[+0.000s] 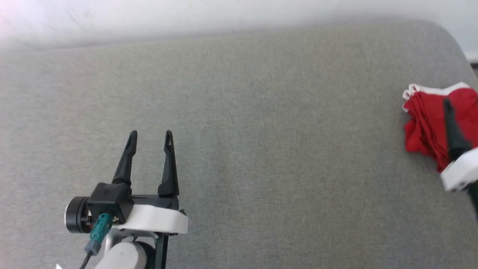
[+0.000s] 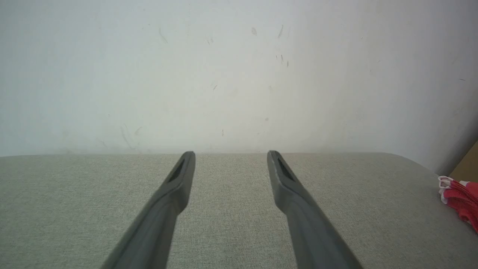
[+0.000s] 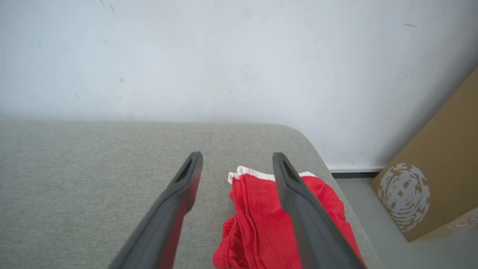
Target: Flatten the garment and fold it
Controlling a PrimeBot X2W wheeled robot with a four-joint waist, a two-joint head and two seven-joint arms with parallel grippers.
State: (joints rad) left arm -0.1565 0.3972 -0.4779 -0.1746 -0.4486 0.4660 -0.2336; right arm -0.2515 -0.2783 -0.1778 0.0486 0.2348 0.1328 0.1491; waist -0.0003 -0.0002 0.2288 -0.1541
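One grey padded surface (image 1: 261, 112): spreads across the head view, rounded at its far right corner.
White wall (image 2: 239, 74): behind it, lightly scuffed.
Cardboard box (image 3: 429, 179): past that corner, pale print on its side.
Garment (image 3: 257, 209): red with white trim, bunched in folds at the surface's right edge.
Right gripper (image 3: 237, 155): fingers spread wide — over the garment, clamping nothing.
Left gripper (image 1: 151, 133): fingers apart, empty — well apart from the garment.

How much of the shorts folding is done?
Nothing looks done yet: the red shorts lie bunched in a heap at the edge of the grey cushion. In hand: the right hand is open above them, not gripping. The left hand is open over bare cushion. Flattening and folding remain.
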